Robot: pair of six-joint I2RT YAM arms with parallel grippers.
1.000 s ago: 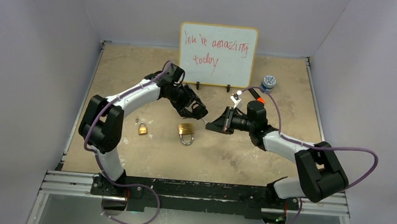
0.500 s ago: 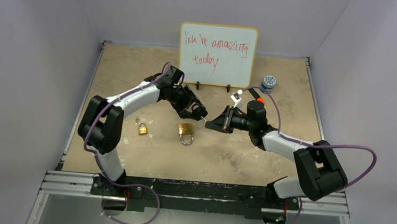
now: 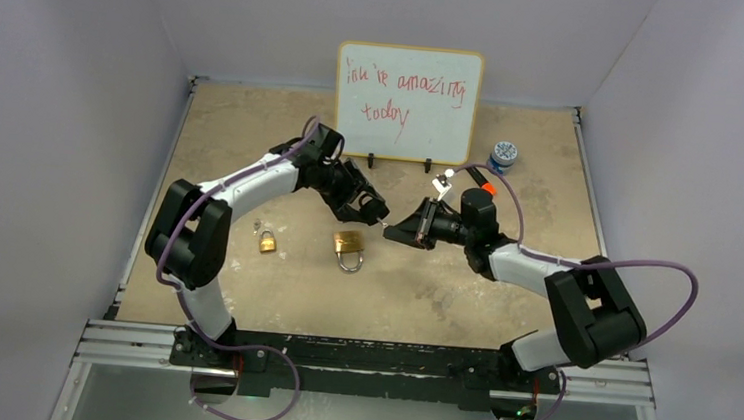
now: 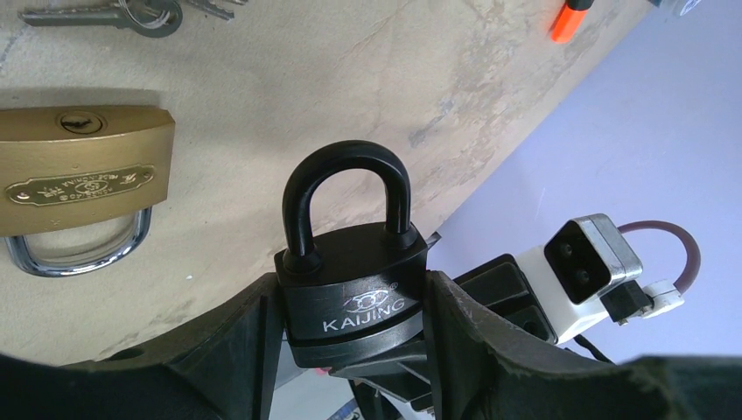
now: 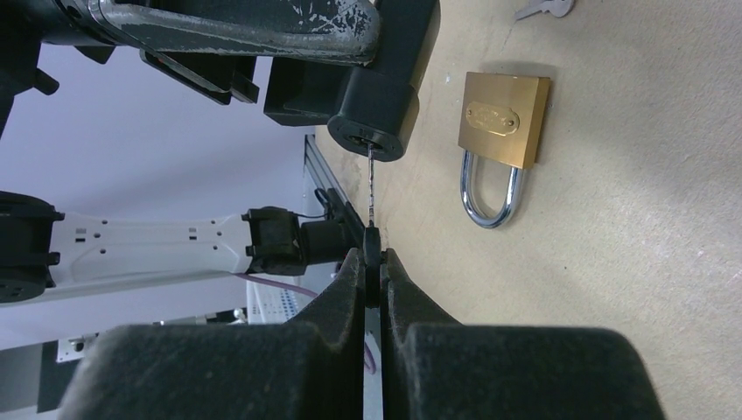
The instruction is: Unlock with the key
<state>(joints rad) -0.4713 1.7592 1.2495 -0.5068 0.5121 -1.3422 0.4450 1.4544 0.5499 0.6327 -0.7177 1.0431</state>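
Observation:
A black padlock [image 4: 350, 254] marked KAIJING sits between the fingers of my left gripper [image 4: 354, 319], which is shut on its body, shackle pointing away from the wrist. In the right wrist view the padlock [image 5: 372, 109] shows its keyhole end. My right gripper [image 5: 372, 258] is shut on the black head of a thin key [image 5: 371, 188], whose blade runs straight up to the keyhole with its tip at the slot. From above, the left gripper [image 3: 376, 211] and the right gripper [image 3: 393, 231] meet over the table's middle.
A large brass padlock [image 3: 349, 245] lies just below the grippers, a small brass one [image 3: 267, 242] to its left. Loose keys [image 4: 131, 13] lie nearby. A whiteboard [image 3: 407, 102] stands at the back, with an orange marker [image 3: 488, 188] and a blue cap [image 3: 502, 156] at the back right.
The right gripper with the key has crept a little left toward the black padlock. The left arm has barely shifted.

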